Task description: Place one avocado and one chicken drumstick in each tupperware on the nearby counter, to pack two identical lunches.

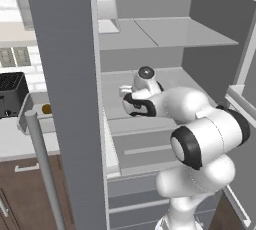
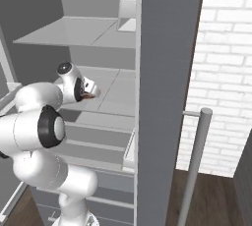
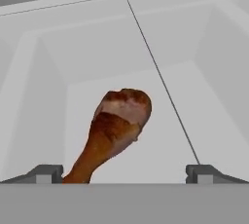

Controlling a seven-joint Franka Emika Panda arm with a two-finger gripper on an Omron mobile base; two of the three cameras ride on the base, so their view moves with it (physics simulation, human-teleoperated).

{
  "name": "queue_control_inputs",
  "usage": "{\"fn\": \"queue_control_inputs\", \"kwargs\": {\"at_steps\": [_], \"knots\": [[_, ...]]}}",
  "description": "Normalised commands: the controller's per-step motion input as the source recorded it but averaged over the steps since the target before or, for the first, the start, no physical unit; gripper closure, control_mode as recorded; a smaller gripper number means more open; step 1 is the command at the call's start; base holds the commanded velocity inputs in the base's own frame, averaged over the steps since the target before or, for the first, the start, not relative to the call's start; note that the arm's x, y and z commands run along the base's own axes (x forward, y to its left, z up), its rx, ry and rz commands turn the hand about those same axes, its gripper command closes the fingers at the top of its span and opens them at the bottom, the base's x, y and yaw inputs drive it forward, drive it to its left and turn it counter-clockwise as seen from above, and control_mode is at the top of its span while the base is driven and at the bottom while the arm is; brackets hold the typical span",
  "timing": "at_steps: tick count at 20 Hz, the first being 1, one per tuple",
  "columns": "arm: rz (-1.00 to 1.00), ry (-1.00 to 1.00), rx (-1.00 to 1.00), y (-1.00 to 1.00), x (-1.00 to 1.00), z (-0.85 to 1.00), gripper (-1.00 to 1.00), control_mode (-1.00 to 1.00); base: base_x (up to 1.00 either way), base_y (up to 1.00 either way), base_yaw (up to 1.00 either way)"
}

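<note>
Inside an open grey fridge (image 1: 150, 39), we reach our white arm (image 1: 200, 139) onto a middle shelf (image 1: 170, 81), where our gripper (image 3: 124, 172) hovers with its jaws spread wide apart and clamped on nothing. In the hand view one chicken drumstick (image 3: 114, 128) lies on the pale shelf floor just ahead of us, its bulbous meaty end farther away and its thin bone end pointing back toward our left fingertip (image 3: 46, 173), close beside it; whether they touch we cannot tell. A thin dark seam (image 3: 160, 82) in the shelf runs past the drumstick on the side of the other fingertip. From the right base view we catch a small reddish glimpse of the drumstick (image 2: 87, 96) at the tip of our hand. The fridge door (image 1: 65, 99) stands open beside us, its pale bar handle (image 1: 42, 169) in the foreground. Beyond it, in the left base view, the off-white worktop (image 1: 20, 141) over brown cabinets carries a black toaster (image 1: 12, 94) and a small olive-brown avocado (image 1: 46, 108) near the door's edge, well apart from our hand.
</note>
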Motion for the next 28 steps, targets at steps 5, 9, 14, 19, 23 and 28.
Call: {"fn": "queue_control_inputs", "kwargs": {"at_steps": [5,9,14,19,23,28], "knots": [[0.0,0.05,0.0,0.0,0.41,-0.16,-1.0,-1.0,0.0,0.0,0.0],[0.0,0.07,-0.02,0.14,0.37,-0.21,-1.0,-1.0,0.0,0.0,0.0],[0.0,0.07,-0.01,0.05,0.22,-0.28,1.0,-1.0,0.0,0.0,0.0],[-0.02,0.15,0.0,-0.13,-0.04,-0.5,1.0,-1.0,0.0,0.0,0.0],[-0.01,0.02,0.0,-0.23,-0.19,-0.44,1.0,-1.0,0.0,0.0,0.0],[-0.02,0.0,0.0,-0.1,-0.44,-0.42,1.0,-1.0,0.0,0.0,0.0]]}}
